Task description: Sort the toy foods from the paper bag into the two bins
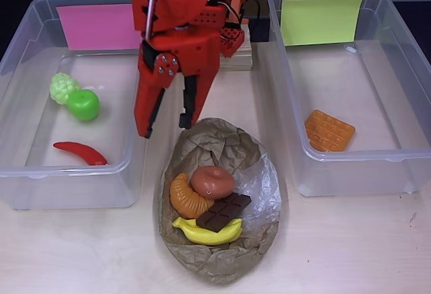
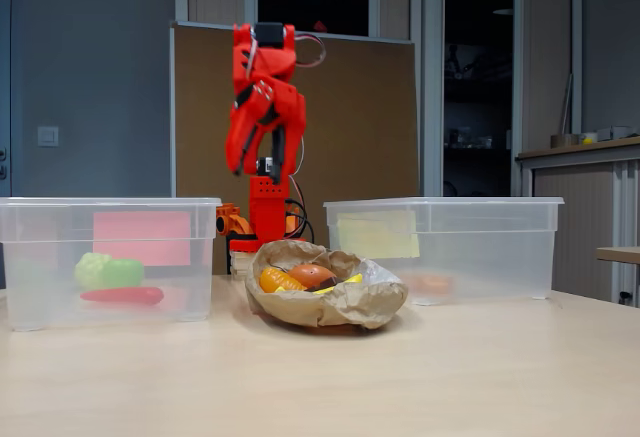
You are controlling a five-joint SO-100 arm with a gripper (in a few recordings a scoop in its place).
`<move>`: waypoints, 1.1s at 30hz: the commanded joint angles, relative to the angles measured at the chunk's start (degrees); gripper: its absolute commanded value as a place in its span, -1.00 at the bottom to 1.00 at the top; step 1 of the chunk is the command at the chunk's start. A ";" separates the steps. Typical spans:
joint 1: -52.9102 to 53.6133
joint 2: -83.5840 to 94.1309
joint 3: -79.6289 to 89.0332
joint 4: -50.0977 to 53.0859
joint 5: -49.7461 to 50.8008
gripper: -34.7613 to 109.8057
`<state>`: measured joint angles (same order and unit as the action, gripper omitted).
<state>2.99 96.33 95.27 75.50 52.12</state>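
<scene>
The crumpled brown paper bag (image 1: 219, 200) (image 2: 325, 297) lies between the two bins and holds a brown donut (image 1: 213, 181), an orange croissant (image 1: 188, 198), a dark chocolate bar (image 1: 223, 212) and a yellow banana (image 1: 207, 231). The pink-labelled bin (image 1: 67, 166) (image 2: 110, 257) at the left contains green grapes (image 1: 63, 87), a green apple (image 1: 83, 105) and a red chili (image 1: 81, 153). An orange waffle (image 1: 328, 130) lies in the yellow-green-labelled bin (image 1: 350, 166) (image 2: 450, 252) at the right. My red gripper (image 1: 165, 127) (image 2: 256, 165) hangs open and empty, high above the bag's rear left edge.
The arm's base (image 2: 266, 219) stands behind the bag, between the bins. A light wooden table (image 1: 350, 247) stretches toward the front. A brown board (image 2: 370, 117) stands behind the bins.
</scene>
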 commanded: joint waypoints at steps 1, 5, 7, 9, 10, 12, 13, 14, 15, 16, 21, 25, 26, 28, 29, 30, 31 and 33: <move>-3.43 -4.39 -1.32 -1.41 1.67 -0.17; -6.33 -11.78 -2.90 -2.99 3.25 -0.19; -7.47 -15.21 -5.27 -2.90 3.78 -0.19; -8.61 -18.19 -8.09 -2.37 4.13 -0.19; -8.96 -19.51 -9.49 -2.02 4.31 -0.19; -9.67 -21.97 -11.87 -1.23 4.92 -0.19; -10.02 -22.94 -12.74 -1.05 5.10 -0.19; -10.28 -23.73 -13.27 -0.97 5.10 -0.20; -10.55 -24.35 -13.71 -1.23 5.10 -0.20; -10.63 -24.96 -13.97 -1.49 5.01 -0.20; -11.43 -27.42 -14.68 -2.64 4.04 -0.21; -12.13 -28.83 -13.80 -5.62 1.14 -0.21; -12.30 -28.92 -13.27 -7.03 -0.09 -0.21; -12.83 -29.27 -12.39 -9.76 -2.90 -0.21; -13.10 -29.36 -11.87 -11.07 -4.39 -0.21; -13.45 -29.44 -11.60 -12.04 -5.80 -0.21; -13.71 -29.62 -11.25 -12.83 -7.12 -0.21; -14.06 -29.79 -10.63 -13.97 -9.32 -0.21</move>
<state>-9.67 65.39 83.94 62.75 45.62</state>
